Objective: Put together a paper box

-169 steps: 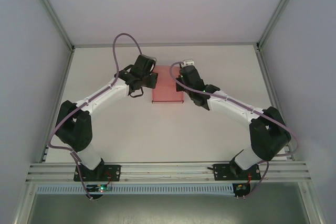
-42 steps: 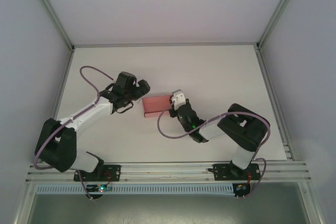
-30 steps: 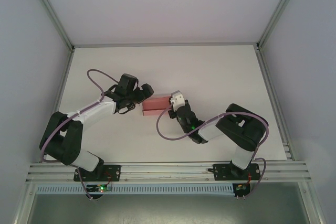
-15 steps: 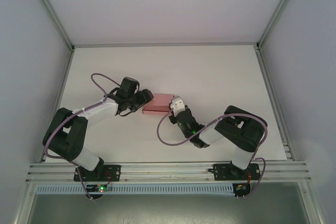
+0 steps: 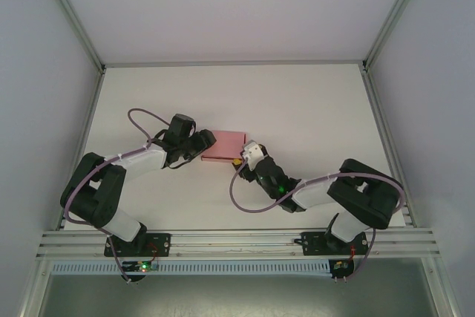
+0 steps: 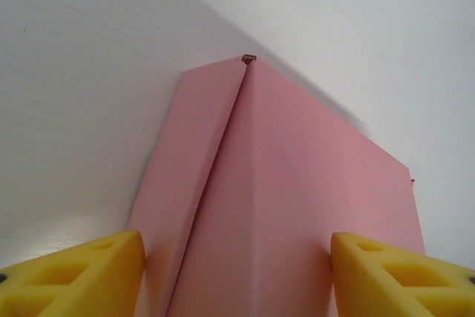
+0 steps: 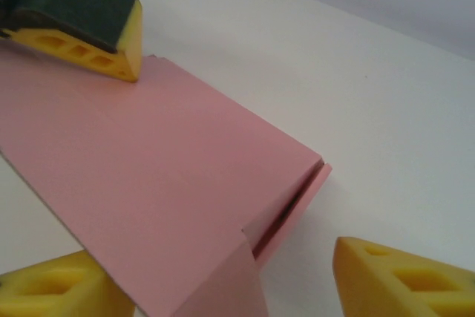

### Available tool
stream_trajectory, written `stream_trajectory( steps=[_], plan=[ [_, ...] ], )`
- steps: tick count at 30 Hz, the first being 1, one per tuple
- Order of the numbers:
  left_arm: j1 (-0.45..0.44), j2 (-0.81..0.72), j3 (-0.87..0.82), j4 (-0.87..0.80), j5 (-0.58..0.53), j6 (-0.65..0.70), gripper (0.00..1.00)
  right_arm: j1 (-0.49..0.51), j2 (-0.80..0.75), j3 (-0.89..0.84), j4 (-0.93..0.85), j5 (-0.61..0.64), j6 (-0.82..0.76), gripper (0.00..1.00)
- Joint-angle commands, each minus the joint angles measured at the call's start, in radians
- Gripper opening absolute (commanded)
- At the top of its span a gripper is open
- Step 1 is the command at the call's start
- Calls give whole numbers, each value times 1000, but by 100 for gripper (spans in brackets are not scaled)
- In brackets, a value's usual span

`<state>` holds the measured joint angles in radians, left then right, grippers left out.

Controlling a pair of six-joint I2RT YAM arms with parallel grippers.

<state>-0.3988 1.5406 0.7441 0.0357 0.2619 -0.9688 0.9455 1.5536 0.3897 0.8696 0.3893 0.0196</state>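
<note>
No legible text, label or number, even on the paper box [image 5: 225, 145].

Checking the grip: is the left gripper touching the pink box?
Touching. The right wrist view shows one yellow pad of the left gripper resting directly on the pink box.

My paper box [image 5: 225, 144] was plain pink, unpatterned, on a white table [image 5: 312, 102]. The pads [image 6: 82, 272] of my left pincer [image 6: 236, 280] and right pincer [image 7: 223, 287] were yellow. My left arm [image 5: 137, 161] and right arm [image 5: 319, 192] were white with black joints, with purple cables [image 5: 137, 114].
</note>
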Motion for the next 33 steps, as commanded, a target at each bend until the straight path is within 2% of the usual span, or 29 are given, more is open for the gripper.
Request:
stream_trajectory(
  steps=[1,5,7,14,18,22,26,33],
  plan=[
    [3,9,-42,-80,-55,36,65,6,-71,-3,-105,-74,5,78],
    [-2,1,-46,-103,-93,53,66,8,-165,-12,-159,-132,56,94],
    [-6,0,-50,-110,-105,64,66,7,-215,-7,-193,-135,69,98],
    [-20,-5,-73,-98,-113,82,67,-16,-351,79,-404,-68,164,98],
    [-30,7,-74,-109,-124,88,66,-90,-400,108,-466,-69,295,98],
    [-34,23,-75,-112,-124,97,64,-185,-413,157,-528,-172,362,98],
    [-40,40,-80,-105,-119,93,63,-287,-372,196,-534,-343,434,98],
    [-54,77,-75,-81,-105,84,59,-364,-136,381,-716,-540,437,98]
  ],
)
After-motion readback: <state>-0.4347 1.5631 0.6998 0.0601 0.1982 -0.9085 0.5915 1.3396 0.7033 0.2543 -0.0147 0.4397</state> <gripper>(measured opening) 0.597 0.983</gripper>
